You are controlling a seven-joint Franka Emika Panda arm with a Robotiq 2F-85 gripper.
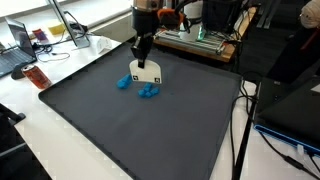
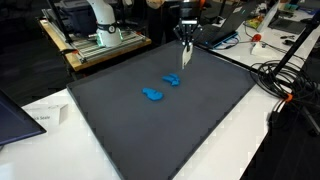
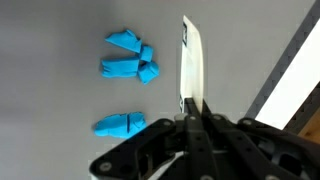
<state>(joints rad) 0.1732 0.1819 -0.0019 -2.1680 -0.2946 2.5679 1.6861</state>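
A thin white card point(image 3: 190, 55) with black marks hangs upright, and my gripper point(image 3: 194, 103) is shut on its upper edge. In both exterior views the gripper point(image 1: 143, 47) point(image 2: 186, 42) points down over the far part of the dark mat point(image 1: 130, 130) point(image 2: 200, 120), with the white card point(image 1: 147, 71) point(image 2: 186, 57) hanging below it, well above the mat. Blue pieces point(image 3: 129, 41) point(image 3: 128, 68) point(image 3: 120, 124) lie on the mat to the card's left in the wrist view. In the exterior views the blue pieces point(image 1: 150, 91) point(image 1: 124, 82) point(image 2: 152, 95) point(image 2: 171, 80) lie just in front of the card.
A machine with a metal frame point(image 1: 195, 38) point(image 2: 102, 38) stands behind the mat. A laptop point(image 1: 14, 55) and a red item point(image 1: 37, 77) lie on the white table beside it. Cables point(image 2: 285, 85) run past one mat edge; papers point(image 2: 35, 118) lie at another corner.
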